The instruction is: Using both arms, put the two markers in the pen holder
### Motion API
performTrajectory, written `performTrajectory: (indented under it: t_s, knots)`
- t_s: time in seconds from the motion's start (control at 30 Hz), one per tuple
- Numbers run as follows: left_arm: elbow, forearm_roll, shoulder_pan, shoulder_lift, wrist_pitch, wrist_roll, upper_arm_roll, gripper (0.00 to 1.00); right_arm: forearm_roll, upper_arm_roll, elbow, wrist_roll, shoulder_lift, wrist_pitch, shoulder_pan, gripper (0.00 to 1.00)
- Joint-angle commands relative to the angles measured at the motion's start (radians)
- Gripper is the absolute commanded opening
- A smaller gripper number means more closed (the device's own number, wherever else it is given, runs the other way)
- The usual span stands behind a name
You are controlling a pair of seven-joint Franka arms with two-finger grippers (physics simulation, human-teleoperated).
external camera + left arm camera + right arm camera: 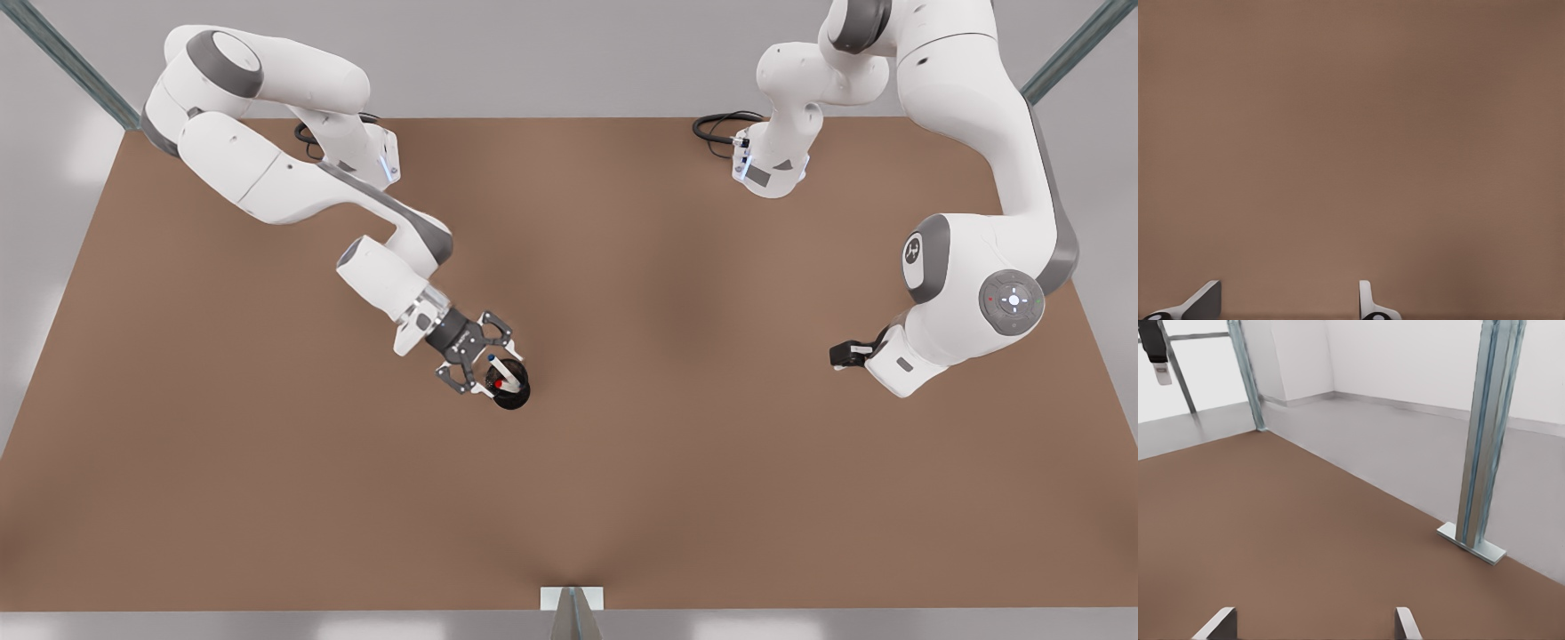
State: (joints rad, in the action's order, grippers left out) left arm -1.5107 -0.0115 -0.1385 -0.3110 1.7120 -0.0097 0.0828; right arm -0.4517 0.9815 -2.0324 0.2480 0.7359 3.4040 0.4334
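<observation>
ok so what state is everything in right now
red marker: standing in the pen holder, red end up
blue marker: in the pen holder, leaning toward the right hand
pen holder: upright on the table, both markers in it
right hand: open, beside the holder
left hand: open, waiting over bare table

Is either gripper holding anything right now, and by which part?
Nothing is held. The right gripper, beside the pen holder with both markers in it, is open; the left gripper waits open over the table.

Open end effector (1313, 625), brown table (1271, 540), metal post (1485, 440)
</observation>
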Motion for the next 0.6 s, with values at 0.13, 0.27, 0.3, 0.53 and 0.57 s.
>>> performTrajectory:
  t_s: [0.13,0.27,0.3,0.53,0.57]
  knots:
    - [0.06,-0.016,-0.003,-0.023,-0.015,-0.006,0.0,1.0,-0.03,0.027,0.463,-0.016,-0.249,-1.092,0.035,1.0]
    - [0.063,-0.015,-0.004,-0.043,-0.048,-0.007,0.0,1.0,0.386,-0.926,0.538,-0.174,-0.567,-1.677,-0.516,1.0]
    - [0.063,-0.016,-0.004,-0.043,-0.052,-0.007,0.0,1.0,0.381,-0.952,0.512,-0.248,-0.582,-1.766,-0.518,1.0]
    - [0.066,-0.015,-0.004,-0.053,-0.084,-0.007,0.0,1.0,0.377,-0.928,0.52,-0.306,-0.533,-1.741,-0.533,1.0]
    - [0.066,-0.013,-0.003,-0.054,-0.084,-0.007,0.0,1.0,0.375,-0.908,0.523,-0.323,-0.535,-1.744,-0.533,1.0]
